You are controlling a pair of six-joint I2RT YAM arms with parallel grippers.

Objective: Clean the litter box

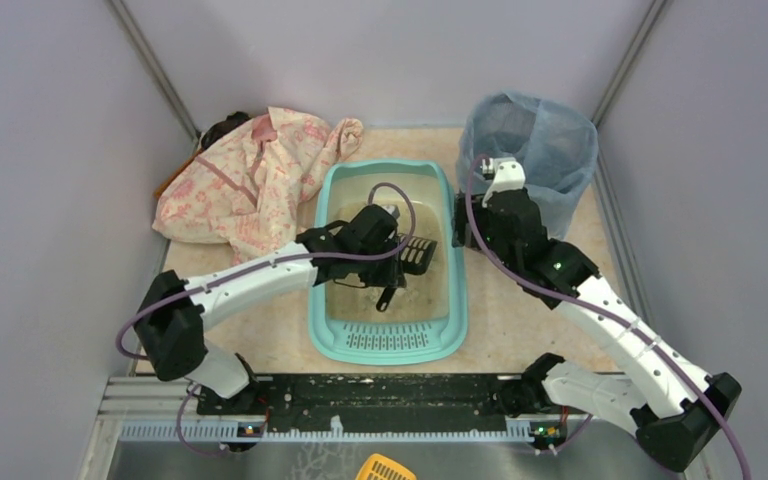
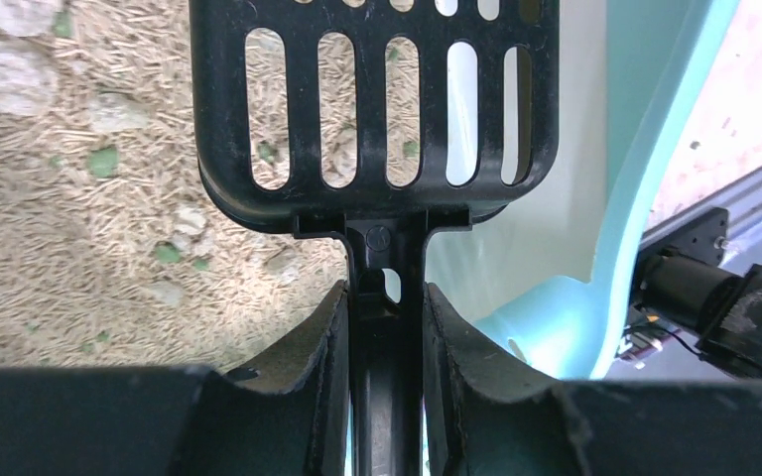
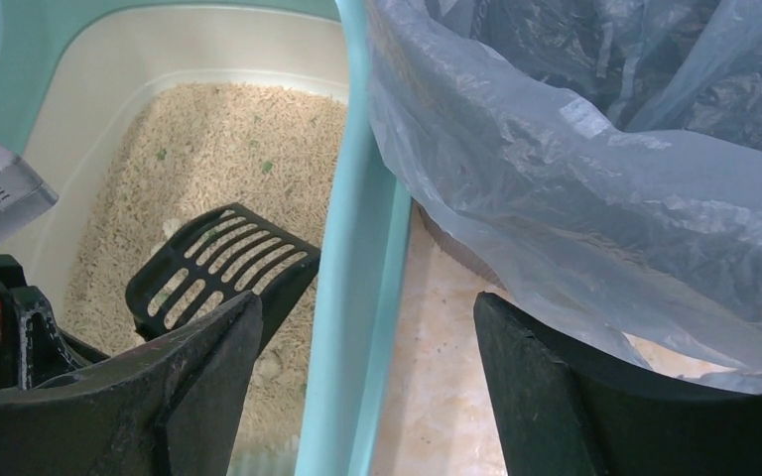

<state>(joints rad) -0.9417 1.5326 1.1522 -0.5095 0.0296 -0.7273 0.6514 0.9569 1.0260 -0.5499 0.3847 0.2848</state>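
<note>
1. Large rectangular turquoise plastic litter box (image 1: 388, 340) holding beige granules: I count one.
2. Black slotted plastic scoop (image 2: 369, 203): one.
3. Grey bin (image 1: 575, 150) lined with a blue plastic bag: one.
4. Crumpled pink floral cloth (image 1: 250, 175): one.
5. Yellow slotted plastic piece (image 1: 385, 468), cut off at the overhead view's bottom edge: one.
6. Two-finger grippers: two, the left gripper (image 2: 385, 297) and the right gripper (image 3: 365, 307).
7. Small green flecks (image 2: 104, 161) in the granules: several; I cannot fix a number.
8. Pale clumps (image 2: 5, 69): several, likewise uncounted.
</note>
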